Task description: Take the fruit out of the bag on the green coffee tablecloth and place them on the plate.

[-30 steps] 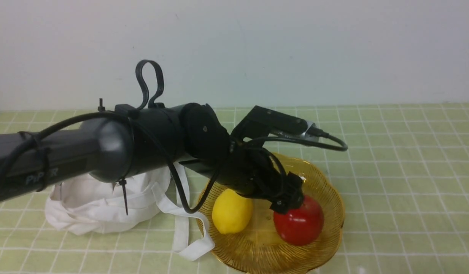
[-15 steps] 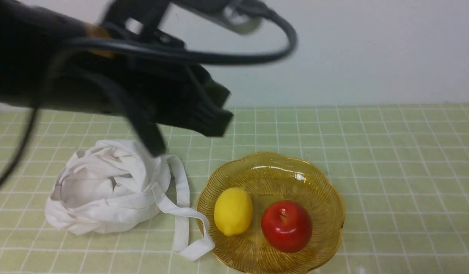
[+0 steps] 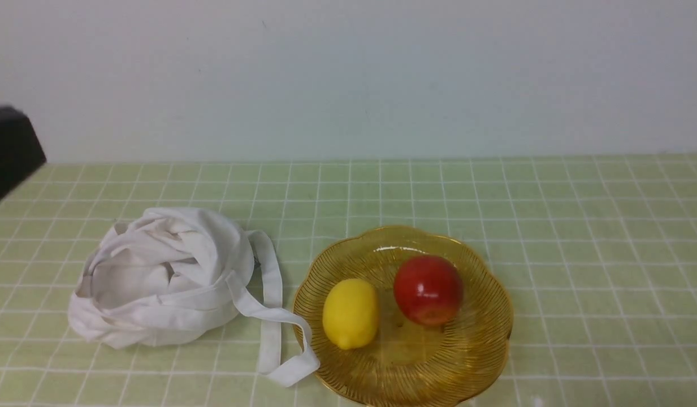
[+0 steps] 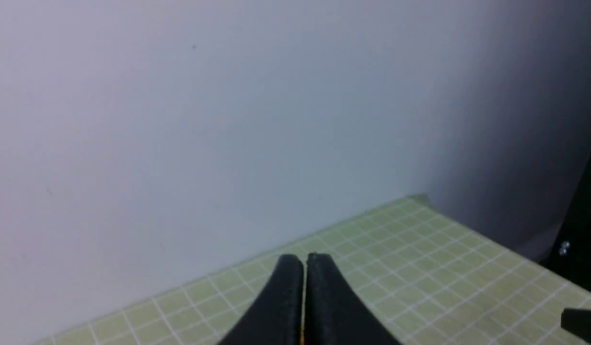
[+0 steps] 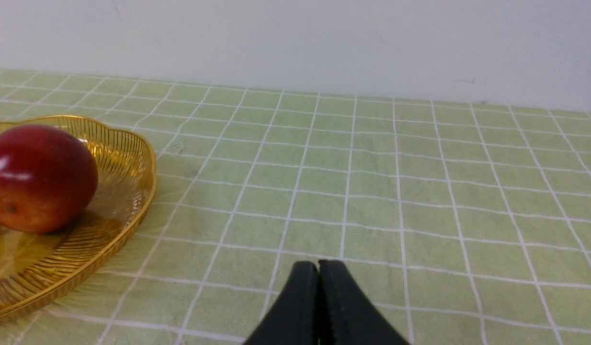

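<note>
we see the apple [image 3: 428, 289] on the amber plate [image 3: 498, 333] beside a lemon [image 3: 351, 312], near the bench [image 3: 580, 226] front edge, white bag [image 3: 156, 277] slumped toward the left edge, left end effector [image 4: 304, 268] and right end effector [image 5: 318, 270] clenched, empty

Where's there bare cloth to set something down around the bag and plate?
Bare tablecloth lies right of the plate and along the wall behind it and the bag. Crowded: between bag and plate, where the strap reaches the rim; apple and lemon occupy the plate.
</note>
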You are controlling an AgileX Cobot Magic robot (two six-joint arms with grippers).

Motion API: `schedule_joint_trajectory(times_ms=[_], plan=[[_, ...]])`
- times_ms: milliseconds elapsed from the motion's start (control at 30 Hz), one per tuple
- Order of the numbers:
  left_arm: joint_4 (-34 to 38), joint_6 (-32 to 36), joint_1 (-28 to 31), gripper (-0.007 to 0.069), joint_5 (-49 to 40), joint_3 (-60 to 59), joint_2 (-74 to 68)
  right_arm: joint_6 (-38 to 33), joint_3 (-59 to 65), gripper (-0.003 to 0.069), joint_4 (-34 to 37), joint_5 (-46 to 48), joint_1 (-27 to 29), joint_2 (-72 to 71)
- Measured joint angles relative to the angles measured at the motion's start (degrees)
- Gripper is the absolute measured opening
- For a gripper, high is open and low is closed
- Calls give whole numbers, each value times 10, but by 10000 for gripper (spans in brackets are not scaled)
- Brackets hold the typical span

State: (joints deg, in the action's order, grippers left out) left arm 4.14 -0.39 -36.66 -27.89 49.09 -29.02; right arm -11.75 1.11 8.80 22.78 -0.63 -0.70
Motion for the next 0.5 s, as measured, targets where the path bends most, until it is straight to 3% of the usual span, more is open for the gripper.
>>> schedule_joint_trajectory(times_ms=[333, 500], plan=[[-5, 0, 0, -8, -20, -27, 16, 0, 0, -15, 0, 0, 0, 0], [-41, 0, 0, -8, -21, -27, 16, 0, 0, -15, 0, 0, 0, 0]])
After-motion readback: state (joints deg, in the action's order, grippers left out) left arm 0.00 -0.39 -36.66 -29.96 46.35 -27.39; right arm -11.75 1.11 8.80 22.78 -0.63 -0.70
